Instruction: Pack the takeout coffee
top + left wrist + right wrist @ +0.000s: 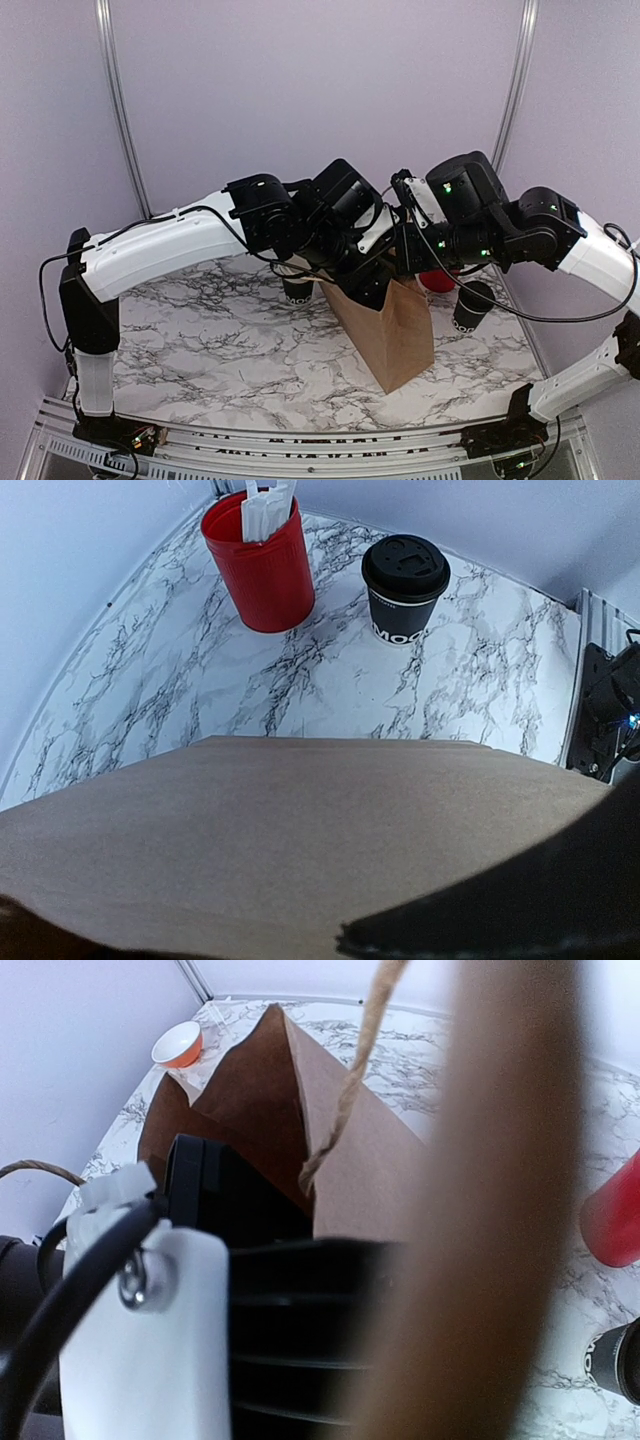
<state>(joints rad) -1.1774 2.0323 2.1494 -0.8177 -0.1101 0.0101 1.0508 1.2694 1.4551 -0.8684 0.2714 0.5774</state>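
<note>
The takeout coffee (405,588), a black lidded cup with white lettering, stands on the marble table beside a red cylinder (262,565). In the top view that cup (473,305) is to the right of the brown paper bag (385,330). My left gripper (368,283) reaches down into the bag's mouth. Its fingers are hidden, and its camera sees the bag's wall (300,830) with the table beyond. My right gripper (405,258) is at the bag's upper right rim, shut on the paper, which blurs across its camera (490,1220). The bag's inside is hidden.
A second black cup (297,290) stands behind the bag on the left. The red cylinder (435,280) holds white sticks. An orange bowl (180,1043) sits near the far wall. A twine handle (345,1090) hangs over the bag's opening. Walls close in on three sides.
</note>
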